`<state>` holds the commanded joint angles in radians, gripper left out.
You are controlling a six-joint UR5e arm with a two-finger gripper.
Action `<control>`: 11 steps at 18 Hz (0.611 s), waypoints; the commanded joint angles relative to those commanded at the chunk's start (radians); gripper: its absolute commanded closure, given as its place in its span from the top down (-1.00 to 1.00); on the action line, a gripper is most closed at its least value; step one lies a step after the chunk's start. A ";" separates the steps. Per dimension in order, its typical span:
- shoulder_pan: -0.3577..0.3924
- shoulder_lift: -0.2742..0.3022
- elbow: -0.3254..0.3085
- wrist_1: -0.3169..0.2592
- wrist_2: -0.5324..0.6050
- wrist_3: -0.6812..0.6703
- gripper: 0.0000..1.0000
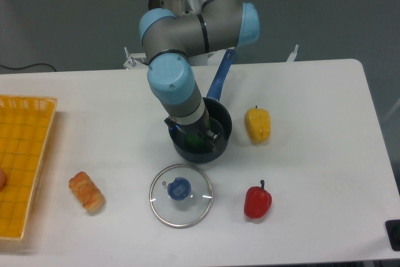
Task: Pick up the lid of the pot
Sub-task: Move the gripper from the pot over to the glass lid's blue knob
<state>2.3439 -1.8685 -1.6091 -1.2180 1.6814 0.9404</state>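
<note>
Crate: yellow-orange (28, 99), cut off by the left side of the frame, with a reddish-orange thing (2, 178) just showing inside.
Bread-like piece: golden brown (86, 192), lying slantwise on the white table (119, 148), lower left of the frame.
Pot lid: clear and round with a blue knob (181, 206), flat on the table, knob up, below the middle of the frame, just in front of the pot.
Arm: blue-grey and black (172, 73), reaching down from the top of the frame.
Claw: dark (195, 128), over the pot's opening, apart from the lid; its fingers blend into the black behind them, but they're spread.
Pot: black (199, 156), centre of the frame, its blue handle (222, 74) pointing up and right; something green (195, 139) shows inside, partly hidden.
Yellow vegetable: pepper-like (257, 124), right of the pot.
Red vegetable: also pepper-like, dark-stemmed (257, 202), lower down, right of the lid.
Black object: (393, 228) cut off at the lower right edge.
</note>
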 joint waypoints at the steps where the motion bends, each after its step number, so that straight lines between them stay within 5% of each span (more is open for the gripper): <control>1: 0.000 0.003 0.000 0.009 -0.003 -0.003 1.00; 11: 0.015 0.008 0.009 0.034 -0.057 -0.286 1.00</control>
<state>2.3593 -1.8607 -1.5999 -1.1842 1.6246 0.6539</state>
